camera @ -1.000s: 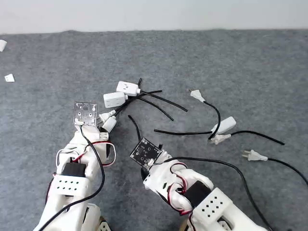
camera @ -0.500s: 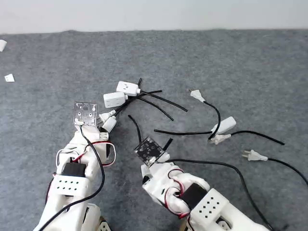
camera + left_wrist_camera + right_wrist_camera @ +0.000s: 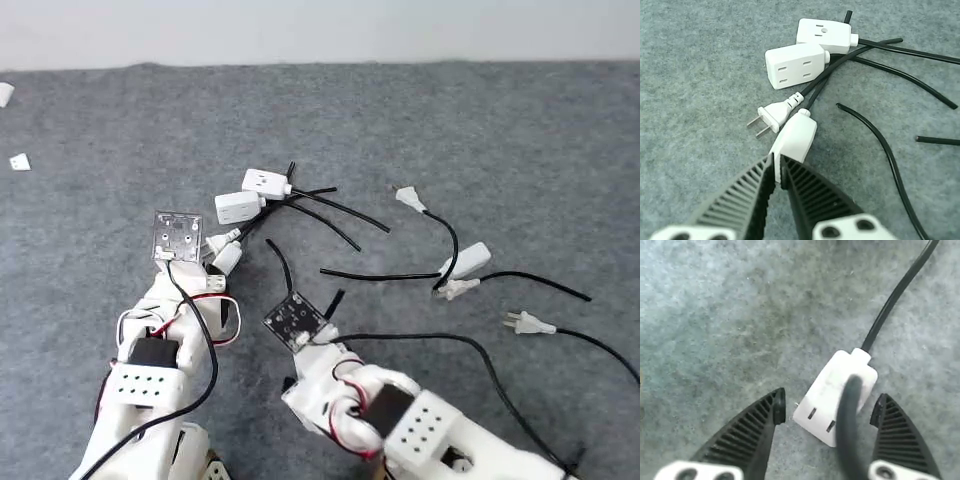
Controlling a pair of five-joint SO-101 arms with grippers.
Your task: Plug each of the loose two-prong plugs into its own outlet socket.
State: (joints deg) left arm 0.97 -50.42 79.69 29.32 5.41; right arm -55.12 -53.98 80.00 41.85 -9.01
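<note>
Risk: the right gripper (image 3: 830,402) may pinch the black cord (image 3: 850,440) crossing the outlet socket (image 3: 827,385) — the grip could slip or twist
Right jaws: apart; socket lies between them, untouched
Left jaws: left gripper (image 3: 777,167) shut and empty above the end of 1 socket block (image 3: 795,135); 2-prong plug (image 3: 771,116) just beside it — not inserted

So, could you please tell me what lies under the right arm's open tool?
A white outlet socket lies on the grey carpet between the open fingers of the right tool, two slots showing. A black cable crosses in front, hiding part of the socket's face.
</note>
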